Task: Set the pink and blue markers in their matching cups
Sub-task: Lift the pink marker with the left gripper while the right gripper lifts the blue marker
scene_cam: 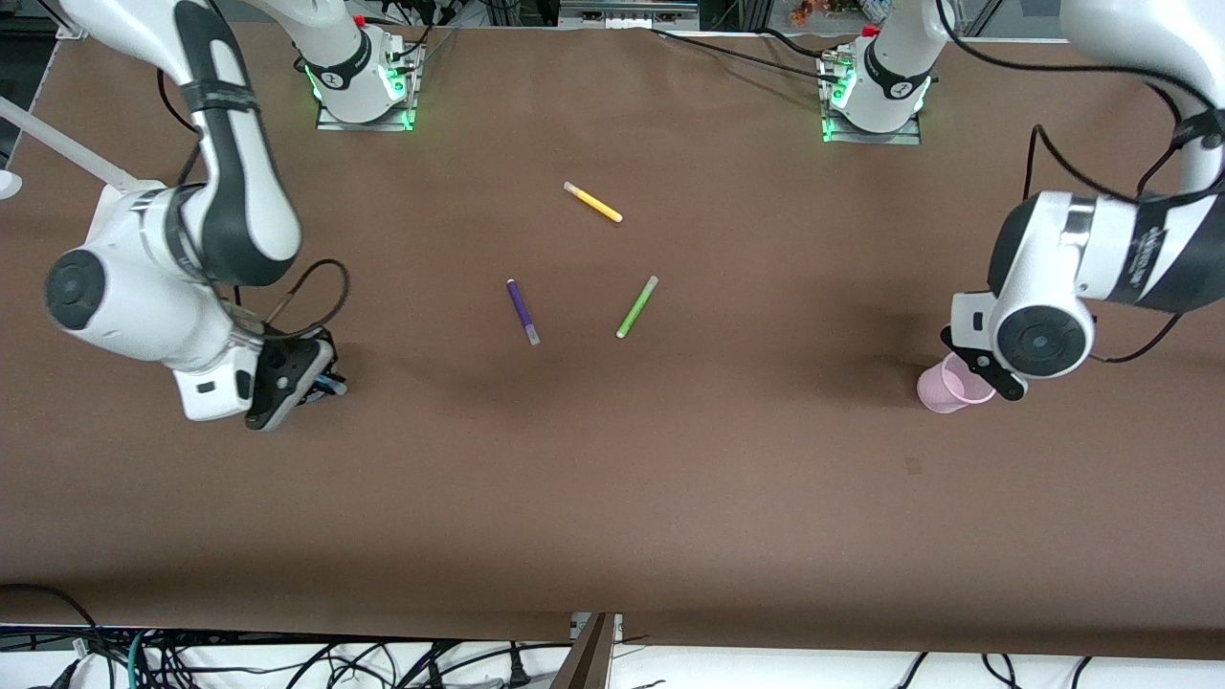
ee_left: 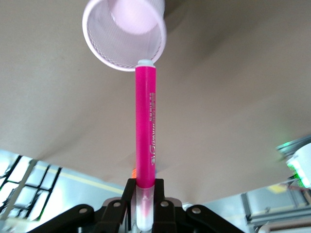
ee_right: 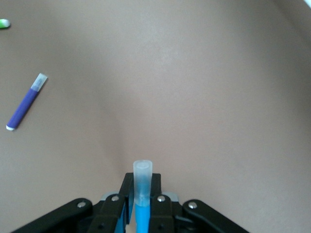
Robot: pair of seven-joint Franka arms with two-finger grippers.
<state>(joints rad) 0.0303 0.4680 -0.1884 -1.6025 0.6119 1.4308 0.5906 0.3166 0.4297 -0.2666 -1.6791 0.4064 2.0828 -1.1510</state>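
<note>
My left gripper (ee_left: 146, 187) is shut on the clear cap end of the pink marker (ee_left: 146, 136). The marker's other end points down at the rim of the pale pink cup (ee_left: 103, 46). In the front view this cup (scene_cam: 943, 390) stands toward the left arm's end of the table, partly hidden under the left hand (scene_cam: 971, 362). My right gripper (ee_right: 143, 187) is shut on the blue marker (ee_right: 143, 213), whose greyish cap sticks out past the fingers. The right gripper (scene_cam: 321, 381) is well above bare table at the right arm's end. The blue cup is not in view.
A purple marker (scene_cam: 523, 311) and a lime green marker (scene_cam: 636, 306) lie mid-table, with a yellow marker (scene_cam: 592, 202) nearer the bases. The purple marker (ee_right: 24, 104) and the green marker's tip (ee_right: 4, 23) also show in the right wrist view. The table's front edge has cables below it.
</note>
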